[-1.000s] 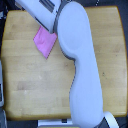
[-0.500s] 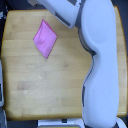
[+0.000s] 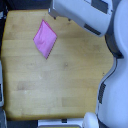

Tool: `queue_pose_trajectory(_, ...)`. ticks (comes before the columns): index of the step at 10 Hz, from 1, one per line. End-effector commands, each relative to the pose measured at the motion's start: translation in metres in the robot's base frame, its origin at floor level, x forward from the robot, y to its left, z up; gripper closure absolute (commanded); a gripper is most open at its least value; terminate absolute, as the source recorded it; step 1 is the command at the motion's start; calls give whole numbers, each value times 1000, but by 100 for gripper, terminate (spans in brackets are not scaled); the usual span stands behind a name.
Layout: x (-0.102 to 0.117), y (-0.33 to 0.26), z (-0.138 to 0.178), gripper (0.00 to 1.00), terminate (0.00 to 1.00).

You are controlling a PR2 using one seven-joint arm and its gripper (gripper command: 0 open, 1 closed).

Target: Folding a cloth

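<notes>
Pink cloth [image 3: 45, 39] lay flat at ten o'clock on the table [image 3: 60, 85], freed a moment earlier when the arm [image 3: 100, 20] swung off to one o'clock. Claw hidden; couldn't tell its state. Fold seemingly finished.

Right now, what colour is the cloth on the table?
Plain pink-magenta, no pattern; the cloth shows only in the exterior view.

One cloth [image 3: 45, 39] is lying on one wooden surface [image 3: 60, 85], and one robot arm [image 3: 107, 60] is reaching across the exterior view's right. At the edges, the blurry dark shapes may be one or several things; they are eluding any count.
</notes>
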Motion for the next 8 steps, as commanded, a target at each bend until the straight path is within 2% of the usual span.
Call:
queue_pose_trajectory(1,-49,-148,3,0,0)
queue_pose_trajectory(4,-53,-216,4,0,0)
queue_pose_trajectory(7,-33,-273,-5,0,0)
queue_pose_trajectory(8,-32,-278,-5,0,0)
